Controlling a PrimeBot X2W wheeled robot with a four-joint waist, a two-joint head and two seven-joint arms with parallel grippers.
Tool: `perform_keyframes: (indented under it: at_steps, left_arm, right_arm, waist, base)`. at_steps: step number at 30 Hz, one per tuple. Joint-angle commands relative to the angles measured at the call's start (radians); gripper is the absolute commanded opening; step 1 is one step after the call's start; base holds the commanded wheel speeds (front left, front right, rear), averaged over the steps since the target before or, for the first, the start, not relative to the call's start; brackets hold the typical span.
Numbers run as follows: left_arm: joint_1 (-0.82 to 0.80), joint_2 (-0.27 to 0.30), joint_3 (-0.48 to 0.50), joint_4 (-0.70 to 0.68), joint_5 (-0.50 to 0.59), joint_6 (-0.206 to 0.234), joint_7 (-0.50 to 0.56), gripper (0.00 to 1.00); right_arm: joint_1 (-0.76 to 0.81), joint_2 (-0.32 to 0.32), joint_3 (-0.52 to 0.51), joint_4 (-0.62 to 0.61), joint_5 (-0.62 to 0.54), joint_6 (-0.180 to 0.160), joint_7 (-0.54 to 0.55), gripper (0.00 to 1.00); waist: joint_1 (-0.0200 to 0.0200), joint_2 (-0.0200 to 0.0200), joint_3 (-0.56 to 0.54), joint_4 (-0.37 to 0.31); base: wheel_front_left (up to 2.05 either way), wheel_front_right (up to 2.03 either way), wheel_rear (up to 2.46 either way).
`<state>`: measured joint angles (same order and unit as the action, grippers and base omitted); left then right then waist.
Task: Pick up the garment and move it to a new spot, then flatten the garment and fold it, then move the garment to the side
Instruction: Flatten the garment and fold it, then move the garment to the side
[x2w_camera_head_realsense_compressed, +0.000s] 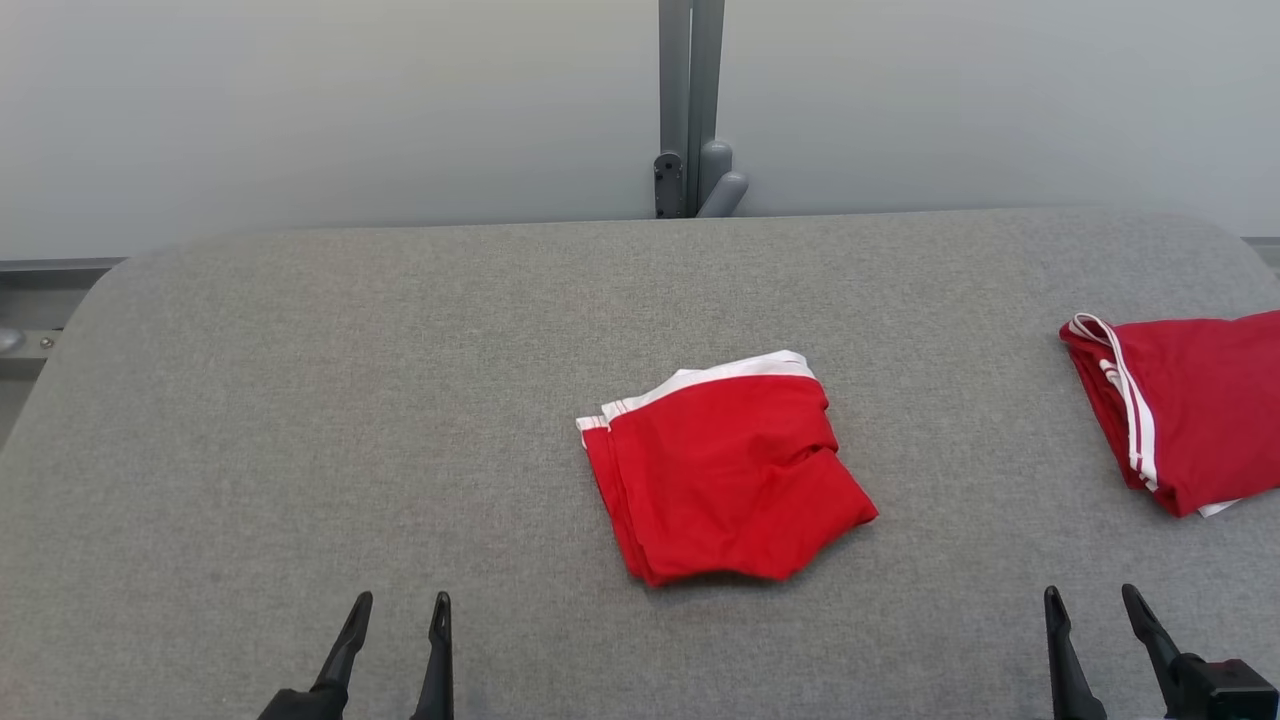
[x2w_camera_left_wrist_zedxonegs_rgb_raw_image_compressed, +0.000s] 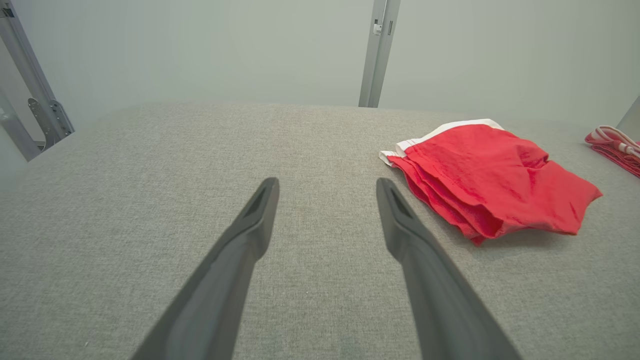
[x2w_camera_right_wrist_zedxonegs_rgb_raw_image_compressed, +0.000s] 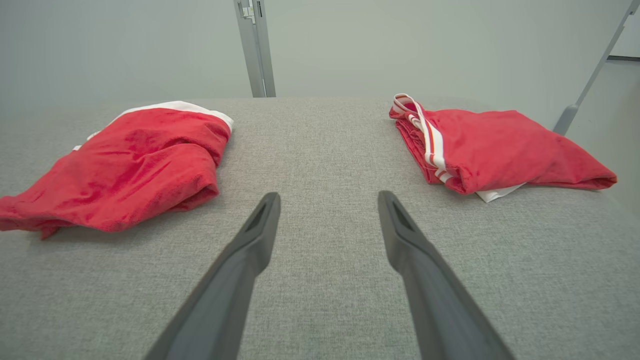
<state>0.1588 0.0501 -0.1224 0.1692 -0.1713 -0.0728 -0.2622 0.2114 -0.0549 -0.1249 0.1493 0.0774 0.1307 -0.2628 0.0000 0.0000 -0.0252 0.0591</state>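
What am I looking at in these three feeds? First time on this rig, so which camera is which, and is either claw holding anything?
The wide shot comes from the robot's head, looking down at a grey padded table. The other two come from cameras on each wrist, looking along that arm's two dark fingers. The left gripper and right gripper are both open and empty, near the table's front edge. A folded red garment with a white band lies mid-table. A second red garment with white stripes lies at the robot's right.

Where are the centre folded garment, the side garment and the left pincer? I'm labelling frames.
centre folded garment (x2w_camera_head_realsense_compressed: 725, 480), head view, middle of its red top
side garment (x2w_camera_head_realsense_compressed: 1205, 410), head view, red panel
left pincer (x2w_camera_head_realsense_compressed: 397, 612), head view, between its fingertips
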Motion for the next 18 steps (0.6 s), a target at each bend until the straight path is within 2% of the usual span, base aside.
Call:
perform_keyframes:
  at_steps: [1, 7, 11, 13, 18]
  left_arm:
    - [0.017, 0.002, 0.002, 0.002, 0.008, -0.005, -0.003, 1.0]
    - [0.006, 0.001, -0.007, 0.009, 0.005, -0.007, -0.003, 1.0]
    - [-0.002, 0.001, -0.017, 0.014, 0.0, -0.005, -0.003, 1.0]
    - [-0.012, 0.001, -0.026, 0.013, 0.003, -0.007, -0.003, 1.0]
    - [-0.065, 0.001, -0.043, 0.015, 0.002, -0.013, -0.003, 1.0]
  right_arm:
    - [0.004, -0.001, -0.005, 0.003, 0.001, 0.0, -0.002, 1.0]
    - [-0.019, 0.002, -0.008, 0.025, 0.04, 0.0, -0.003, 1.0]
    - [-0.115, -0.002, 0.047, 0.062, 0.141, 0.0, 0.013, 1.0]
    - [-0.184, -0.027, 0.074, 0.057, 0.202, -0.001, 0.094, 1.0]
    - [-0.382, -0.089, 0.161, 0.073, 0.34, 0.0, 0.401, 1.0]
  waist:
    - [0.0, 0.0, -0.005, -0.002]
    - [0.0, 0.0, -0.002, 0.004]
    - [0.0, 0.0, 0.016, 0.007]
    - [0.0, 0.0, 0.038, 0.013]
    - [0.0, 0.0, 0.109, 0.046]
  base:
    - [0.0, 0.0, 0.0]
    - [0.0, 0.0, 0.0]
    - [0.0, 0.0, 0.0]
    - [0.0, 0.0, 0.0]
    - [0.0, 0.0, 0.0]
